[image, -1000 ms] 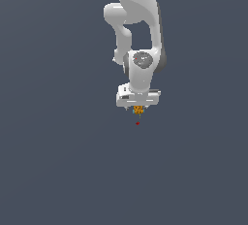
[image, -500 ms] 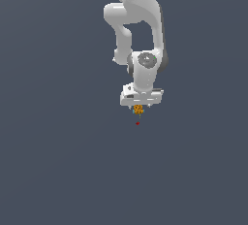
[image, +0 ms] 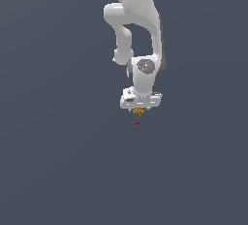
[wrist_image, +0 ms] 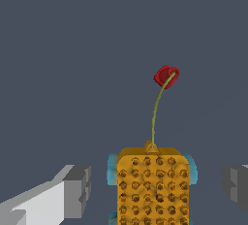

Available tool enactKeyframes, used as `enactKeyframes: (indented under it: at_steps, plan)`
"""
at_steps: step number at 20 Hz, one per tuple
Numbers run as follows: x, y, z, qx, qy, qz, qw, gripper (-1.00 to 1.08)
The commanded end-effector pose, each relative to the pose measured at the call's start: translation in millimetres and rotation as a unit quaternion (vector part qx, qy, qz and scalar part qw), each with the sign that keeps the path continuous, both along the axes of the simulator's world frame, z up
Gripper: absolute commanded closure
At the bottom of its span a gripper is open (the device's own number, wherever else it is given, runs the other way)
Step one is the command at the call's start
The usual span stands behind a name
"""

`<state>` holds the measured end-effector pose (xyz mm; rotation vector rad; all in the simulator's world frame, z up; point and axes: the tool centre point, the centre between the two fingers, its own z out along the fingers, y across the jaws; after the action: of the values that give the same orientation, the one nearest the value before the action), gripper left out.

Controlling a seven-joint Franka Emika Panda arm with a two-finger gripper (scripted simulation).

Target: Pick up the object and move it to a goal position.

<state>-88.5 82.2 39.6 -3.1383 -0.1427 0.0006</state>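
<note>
The object is a small lumpy orange-yellow block with teal patches on its sides. A thin olive stem rises from it to a red blob. In the wrist view my gripper is open and the block lies between the two grey fingertips, with a gap on each side. From the exterior view the white gripper hangs straight down right over the tiny orange object, and the red blob shows just beyond it.
A plain dark grey surface fills both views. The white arm comes down from the top of the exterior view. Nothing else shows.
The gripper has come down slightly onto the object and its wrist has turned a little. The orange object and the red blob have stayed in place.
</note>
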Motion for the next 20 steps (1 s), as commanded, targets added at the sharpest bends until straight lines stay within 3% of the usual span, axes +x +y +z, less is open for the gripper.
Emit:
enactKeyframes:
  at_steps: [1,8,9,20]
  plan:
    - [-1,0,-12,0.000,0.000,0.000,1.0000,-0.92]
    - [0,0,-24,0.000,0.000,0.000,1.0000,-0.92]
    - [0,0,-24,0.000,0.000,0.000,1.0000,1.08]
    - [-1,1,-23,0.000,0.000,0.001,1.0000,1.08]
